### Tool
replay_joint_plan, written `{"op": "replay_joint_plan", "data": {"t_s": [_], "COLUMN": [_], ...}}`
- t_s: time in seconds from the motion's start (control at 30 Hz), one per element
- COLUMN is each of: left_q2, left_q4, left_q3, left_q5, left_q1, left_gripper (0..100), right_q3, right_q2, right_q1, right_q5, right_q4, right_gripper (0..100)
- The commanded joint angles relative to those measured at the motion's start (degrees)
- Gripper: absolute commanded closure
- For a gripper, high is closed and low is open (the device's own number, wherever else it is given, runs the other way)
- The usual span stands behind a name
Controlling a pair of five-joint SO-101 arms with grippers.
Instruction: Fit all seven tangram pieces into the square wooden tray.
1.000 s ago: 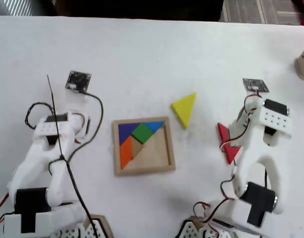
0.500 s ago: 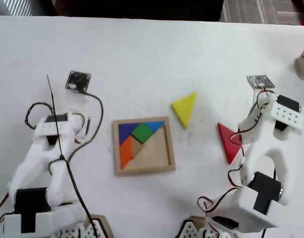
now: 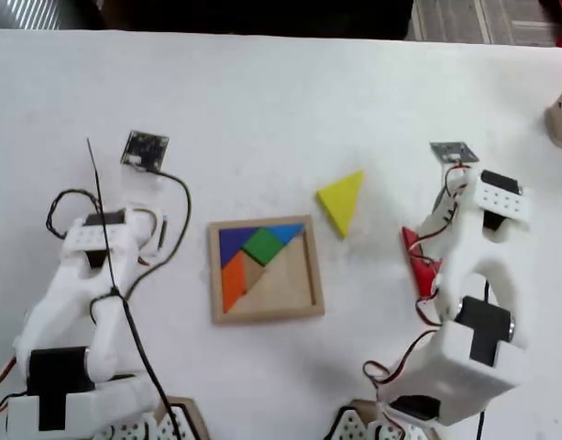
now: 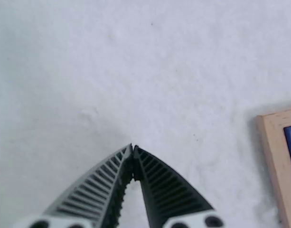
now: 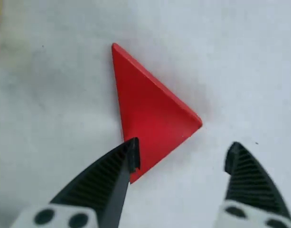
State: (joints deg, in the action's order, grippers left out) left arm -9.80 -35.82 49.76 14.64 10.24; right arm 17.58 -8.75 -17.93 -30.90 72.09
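While our right gripper [image 5: 183,154] hangs released over the red triangle [image 5: 147,107], on the worktop [image 3: 262,110] well apart from the wooden tray [image 3: 262,316], and our left gripper [image 4: 132,149] sits clenched, we judge the grasp comes next: straddle the piece, then close.

White arms [image 3: 65,293], black cables [image 3: 137,341], ribbed end effector [image 4: 132,151]

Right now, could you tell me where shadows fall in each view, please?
High view: light lies even over the table; right wrist view: a soft shadow borders the red triangle; left wrist view: a faint shadow edges the wooden tray.
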Motion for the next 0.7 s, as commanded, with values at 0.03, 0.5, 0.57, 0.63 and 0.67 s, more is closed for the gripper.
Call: {"op": "replay_joint_plan", "data": {"t_s": [0.03,0.5,0.57,0.63,0.67], "left_q2": [-0.5,-0.5,-0.5,-0.5,-0.5], "left_q4": [1.0,0.9,0.9,0.9,0.9], "left_q3": [-0.9,-0.9,-0.9,-0.9,-0.9], "left_q5": [-0.3,-0.3,-0.3,-0.3,-0.3], "left_q1": [0.7,0.7,0.7,0.7,0.7], "left_gripper": [97,97,97,97,97], "right_q3": [-1.6,-5.7,-6.0,-6.0,-5.9], "right_q2": [-2.1,-9.6,-9.8,-9.8,-9.8], "right_q1": [1.7,6.8,7.3,7.8,8.0], "right_q5": [0.2,0.0,0.0,0.0,0.0], "right_q4": [-2.7,-2.4,-2.0,-1.9,-1.9], "right_gripper": [65.4,65.4,65.4,65.4,65.4]}}
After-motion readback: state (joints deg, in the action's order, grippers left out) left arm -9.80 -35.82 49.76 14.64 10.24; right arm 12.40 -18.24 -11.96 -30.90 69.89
